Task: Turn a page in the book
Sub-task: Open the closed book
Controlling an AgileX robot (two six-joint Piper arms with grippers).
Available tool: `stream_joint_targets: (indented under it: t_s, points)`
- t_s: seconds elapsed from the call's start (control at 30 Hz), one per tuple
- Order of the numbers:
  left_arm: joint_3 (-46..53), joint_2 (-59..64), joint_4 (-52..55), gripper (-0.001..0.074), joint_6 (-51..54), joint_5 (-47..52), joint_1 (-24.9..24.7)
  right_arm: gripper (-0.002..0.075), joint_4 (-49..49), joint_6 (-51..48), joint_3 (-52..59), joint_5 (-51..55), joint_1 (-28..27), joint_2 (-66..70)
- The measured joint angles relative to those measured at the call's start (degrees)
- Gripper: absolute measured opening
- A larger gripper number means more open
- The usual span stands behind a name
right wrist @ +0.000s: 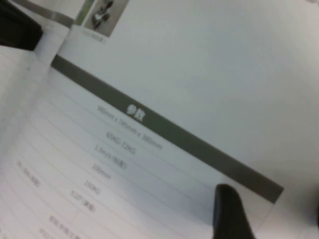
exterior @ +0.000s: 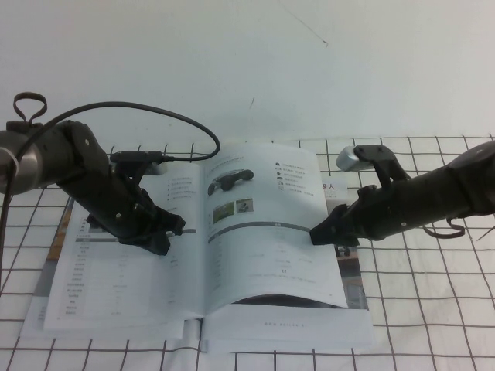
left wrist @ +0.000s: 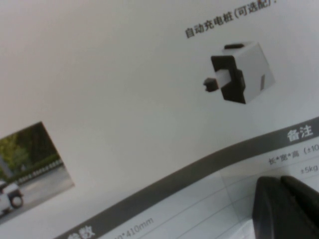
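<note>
The right gripper [exterior: 319, 235], fingers apart, presses on the thin white page [exterior: 263, 232] of the thick white glossy book [exterior: 116, 278] near the worktop's front edge; next it must sweep leftward. The left gripper [exterior: 164, 246] presses the left page, its fingers shut.

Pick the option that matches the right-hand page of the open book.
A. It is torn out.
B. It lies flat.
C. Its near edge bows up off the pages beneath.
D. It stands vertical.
C: the page's near edge arches above the book, with the right pincer at its outer edge and the left pincer down on the left-hand page.
</note>
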Motion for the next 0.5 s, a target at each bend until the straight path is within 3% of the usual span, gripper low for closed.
stream_joint_targets:
  t_s: [0.5]
  points:
    - [0.0, 0.0, 0.0, -0.0002, 0.0, 0.0, 0.0, 0.0367, 5.0, -3.2, -1.5, 6.3, 0.8, -1.2]
